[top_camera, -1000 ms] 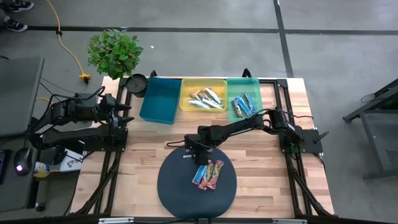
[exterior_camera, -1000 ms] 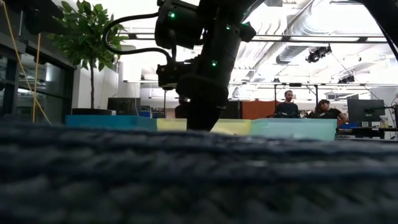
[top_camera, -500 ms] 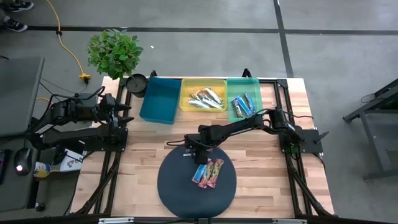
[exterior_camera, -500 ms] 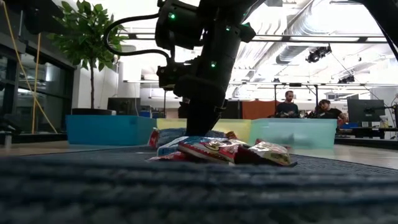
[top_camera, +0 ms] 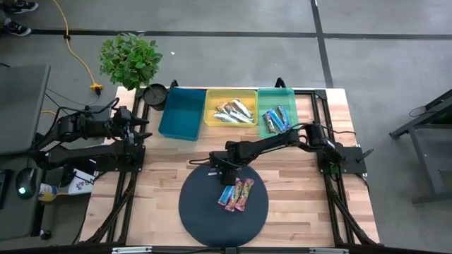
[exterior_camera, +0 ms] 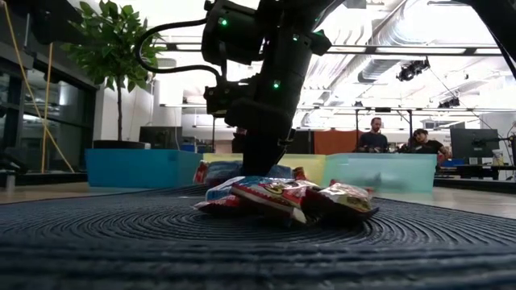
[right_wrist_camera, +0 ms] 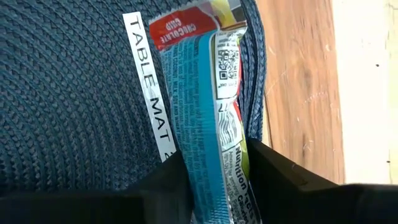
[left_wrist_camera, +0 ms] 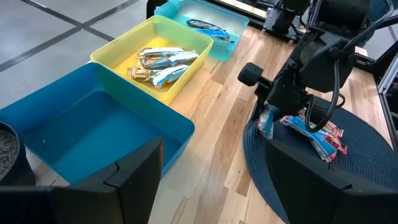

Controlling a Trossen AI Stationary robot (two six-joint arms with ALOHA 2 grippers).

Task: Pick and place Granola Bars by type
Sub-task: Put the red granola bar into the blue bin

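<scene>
Your right hand (right_wrist_camera: 214,186) stood low over round mat (top_camera: 194,212), fingers pinching blue-and-red granola bar (right_wrist_camera: 211,106) on both sides. Other bars (top_camera: 239,195) lay just beside it. Left hand (left_wrist_camera: 205,180) waited wide open, well apart.

A white strip label (right_wrist_camera: 149,87) reading "TABLE MAT 2" is seen stuck on the dark blue woven mat (right_wrist_camera: 68,93). On the red-and-blue wrapped granola bar (right_wrist_camera: 208,106) lying between the right gripper's (right_wrist_camera: 214,180) fingers, the words "CHOCOLATE CHIP" can be made out on the red end, a QR code is printed beside a block of small type too fine to be read, and "Nutrition" is legible lower down. No other writing can be read in the other views.
</scene>
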